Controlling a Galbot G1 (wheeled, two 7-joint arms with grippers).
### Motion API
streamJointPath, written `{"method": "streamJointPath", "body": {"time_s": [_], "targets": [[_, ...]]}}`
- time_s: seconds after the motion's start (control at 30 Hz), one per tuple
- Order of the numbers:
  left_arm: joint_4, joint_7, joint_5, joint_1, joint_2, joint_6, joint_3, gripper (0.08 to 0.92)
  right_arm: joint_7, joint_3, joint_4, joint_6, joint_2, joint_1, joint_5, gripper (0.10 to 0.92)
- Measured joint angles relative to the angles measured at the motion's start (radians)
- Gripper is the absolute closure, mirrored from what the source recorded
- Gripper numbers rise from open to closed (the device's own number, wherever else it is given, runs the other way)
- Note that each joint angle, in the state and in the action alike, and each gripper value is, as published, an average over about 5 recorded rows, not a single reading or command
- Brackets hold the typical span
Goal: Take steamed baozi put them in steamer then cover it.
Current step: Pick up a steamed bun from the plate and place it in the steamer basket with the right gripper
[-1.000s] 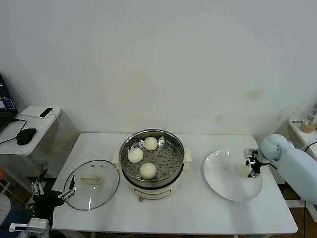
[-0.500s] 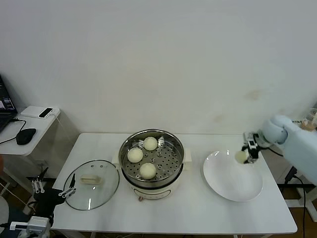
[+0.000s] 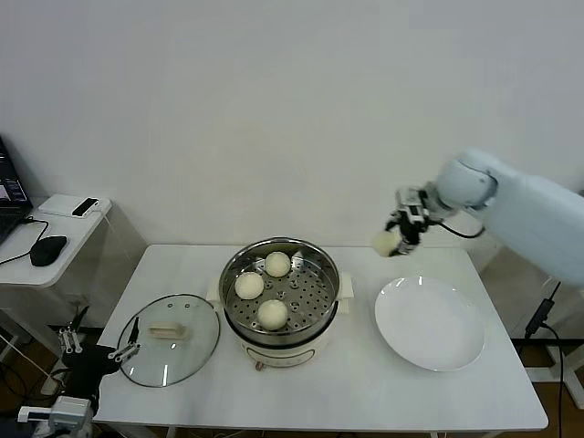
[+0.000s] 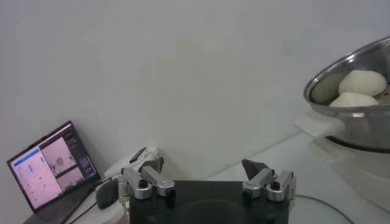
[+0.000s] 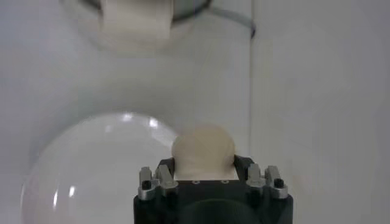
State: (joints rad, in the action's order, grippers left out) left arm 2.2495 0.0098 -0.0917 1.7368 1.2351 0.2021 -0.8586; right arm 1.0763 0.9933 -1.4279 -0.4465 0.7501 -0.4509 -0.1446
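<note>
The steel steamer [image 3: 279, 290] stands mid-table with three steamed baozi [image 3: 272, 313] on its perforated tray; its rim and two buns also show in the left wrist view [image 4: 350, 82]. My right gripper [image 3: 394, 237] is shut on a fourth baozi [image 3: 386, 242] [image 5: 203, 151], held in the air above the table's back edge, between the steamer and the white plate [image 3: 429, 322]. The glass cover [image 3: 169, 338] lies flat on the table left of the steamer. My left gripper [image 4: 207, 178] hangs open and empty at the table's front left corner [image 3: 96, 356].
A side desk [image 3: 50, 239] at the left carries a mouse, a laptop and a small box; the laptop screen [image 4: 52, 164] shows in the left wrist view. The bare plate [image 5: 91, 164] lies left of the held bun in the right wrist view.
My right gripper has lifted the baozi off the plate and carried it up and left toward the steamer. The plate now lies bare. The left arm has not moved.
</note>
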Motion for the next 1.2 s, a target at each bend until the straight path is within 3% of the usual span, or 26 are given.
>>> {"method": "streamJointPath", "body": {"time_s": [0.53, 1.2], "targets": [[-0.001, 0.001, 0.008, -0.004, -0.011, 0.002, -0.022, 0.177, -0.158, 0.137, -0.009, -0.192, 0.255, -0.050, -0.278, 0.414], [0.007, 0.001, 0.010, -0.008, 0.000, 0.002, -0.023, 0.177, -0.244, 0.174, 0.085, -0.265, 0.375, 0.063, -0.267, 0.408]]}}
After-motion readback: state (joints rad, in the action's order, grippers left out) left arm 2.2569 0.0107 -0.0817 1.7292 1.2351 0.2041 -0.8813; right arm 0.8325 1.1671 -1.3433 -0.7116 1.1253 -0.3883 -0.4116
